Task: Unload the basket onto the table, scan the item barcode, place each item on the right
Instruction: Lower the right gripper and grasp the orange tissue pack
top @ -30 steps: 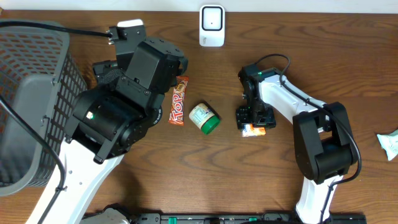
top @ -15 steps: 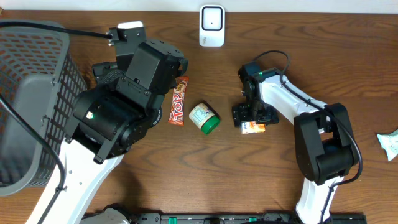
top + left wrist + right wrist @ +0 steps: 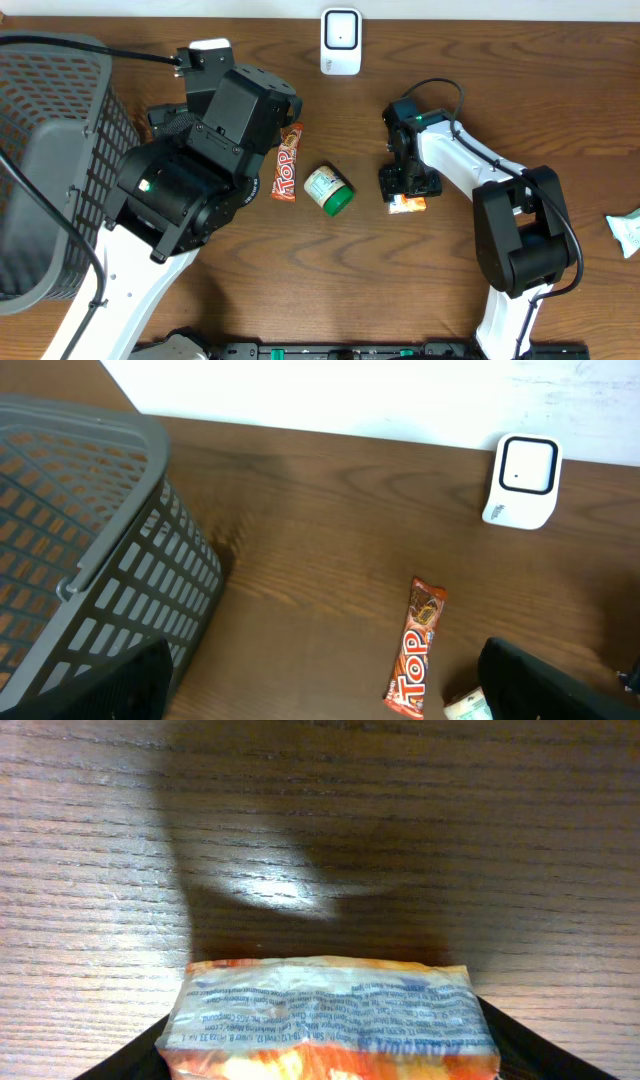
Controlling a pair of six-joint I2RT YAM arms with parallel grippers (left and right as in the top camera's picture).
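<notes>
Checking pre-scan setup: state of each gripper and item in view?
left gripper: open, empty.
right gripper: jaws flanking orange packet, grip unclear.
orange packet: flat on table, under right gripper.
Top bar: flat, label up, untouched.
green-lidded jar: on its side.
scanner: upright.

Overhead top-down; left wrist oblique toward scanner (image 3: 523, 480); right wrist close on packet (image 3: 330, 1010).

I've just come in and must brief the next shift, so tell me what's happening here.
The right gripper is down over an orange snack packet that lies between its fingers on the table; whether it is gripped is unclear. The left gripper hangs open by the basket, holding nothing. A candy bar and a small jar lie between basket and packet, and the white scanner stands at the far edge.
</notes>
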